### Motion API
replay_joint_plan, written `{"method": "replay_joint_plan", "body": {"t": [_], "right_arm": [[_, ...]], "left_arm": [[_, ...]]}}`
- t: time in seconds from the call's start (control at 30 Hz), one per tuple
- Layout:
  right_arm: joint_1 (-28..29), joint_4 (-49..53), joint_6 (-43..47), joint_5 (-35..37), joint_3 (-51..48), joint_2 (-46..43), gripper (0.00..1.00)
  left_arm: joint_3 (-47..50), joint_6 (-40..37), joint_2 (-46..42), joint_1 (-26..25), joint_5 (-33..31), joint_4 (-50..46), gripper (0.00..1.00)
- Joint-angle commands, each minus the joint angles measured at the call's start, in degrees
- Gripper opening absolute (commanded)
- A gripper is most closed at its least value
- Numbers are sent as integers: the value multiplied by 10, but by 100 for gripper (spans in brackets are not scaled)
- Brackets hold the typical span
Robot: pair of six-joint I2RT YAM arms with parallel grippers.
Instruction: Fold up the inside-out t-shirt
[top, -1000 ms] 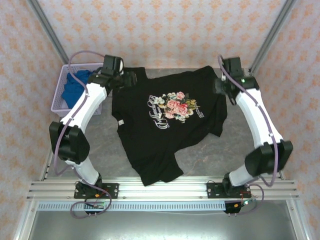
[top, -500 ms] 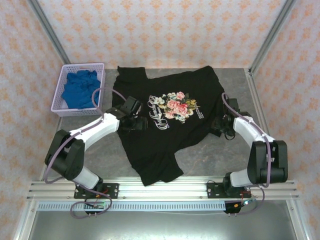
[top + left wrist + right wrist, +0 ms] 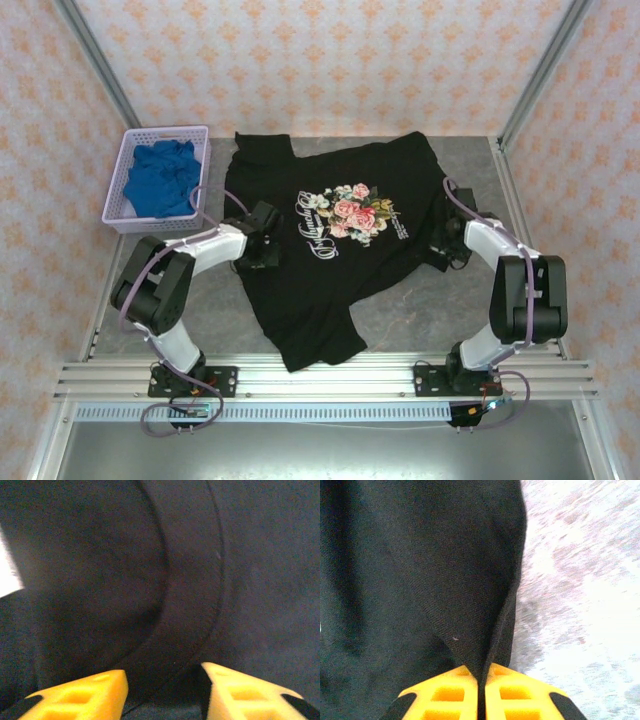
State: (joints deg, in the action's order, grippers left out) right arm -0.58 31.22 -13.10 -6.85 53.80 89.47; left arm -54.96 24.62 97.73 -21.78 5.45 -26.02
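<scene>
The t-shirt is laid flat, print side up, across the centre of the grey table in the top view, with its hem toward the lower edge of the frame and its collar toward the upper edge. Some wrinkling is seen at the lower hem.

The step in hand is judged to be the taking of both side edges before a fold is drawn across. The right gripper is closed on the shirt's right-hand edge, and a thin pleat of black cloth is pinched between its yellow fingers. The left gripper is set down at the shirt's left-hand side. Its jaws stand partly apart astride a raised, seamed fold, and a firm hold is not shown there.

For a clean result, the left jaws should be closed fully on the fold before any lift is made. Both layers of cloth should be caught, not the top layer alone. The two edges should be raised together and evenly, so that the shirt is not dragged askew over the table.

A floral graphic with script lettering is printed on the chest, but the lettering is too small to be read. A white patch, probably a label, is seen at the left edge of the left wrist view, and no writing can be made out on it.

A lilac basket holding a blue cloth stands at the upper left, well clear of the work
</scene>
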Motion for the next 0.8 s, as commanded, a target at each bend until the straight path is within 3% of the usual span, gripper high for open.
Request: {"method": "replay_joint_plan", "body": {"t": [0.0,0.2,0.27,0.63,0.77], "right_arm": [[-4,46,23,75,37,-26,6],[-4,93,37,95,74,-57,5],[-4,108,44,118,78,-67,5],[16,167,73,275,121,-30,11],[22,172,79,294,143,-5,16]], "left_arm": [[18,7,22,30,-13,15,36],[15,10,49,90,-3,31,22],[11,16,56,111,26,45,20],[-31,17,88,117,25,38,18],[-30,13,84,116,26,36,18]]}}
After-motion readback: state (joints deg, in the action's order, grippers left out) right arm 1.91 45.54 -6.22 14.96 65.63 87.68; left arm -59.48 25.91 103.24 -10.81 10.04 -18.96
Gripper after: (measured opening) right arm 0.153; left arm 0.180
